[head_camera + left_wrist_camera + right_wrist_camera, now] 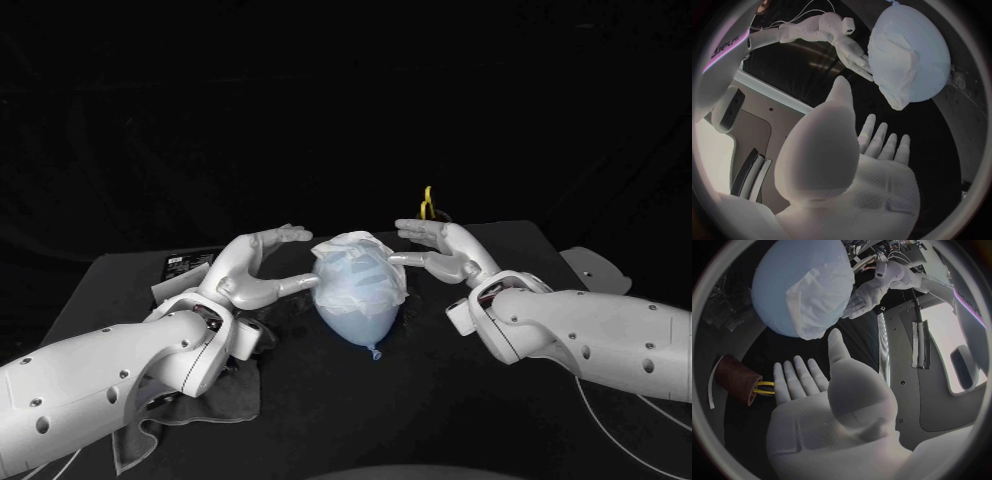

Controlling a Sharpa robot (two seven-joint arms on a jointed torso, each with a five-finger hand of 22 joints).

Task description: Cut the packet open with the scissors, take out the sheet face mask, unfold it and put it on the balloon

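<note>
Head view: the balloon lies mid-table, its knot toward 6 o'clock, with the sheet face mask draped over its upper part. At its 9 o'clock the left hand is spread wide and holds nothing, fingertips just short of the balloon's side. At 3 o'clock the right hand is likewise spread and empty, fingertips just short of the mask. Yellow-handled scissors sit at about 1 o'clock, in a brown holder. A dark cloth lies under the left arm, near 8 o'clock.
</note>
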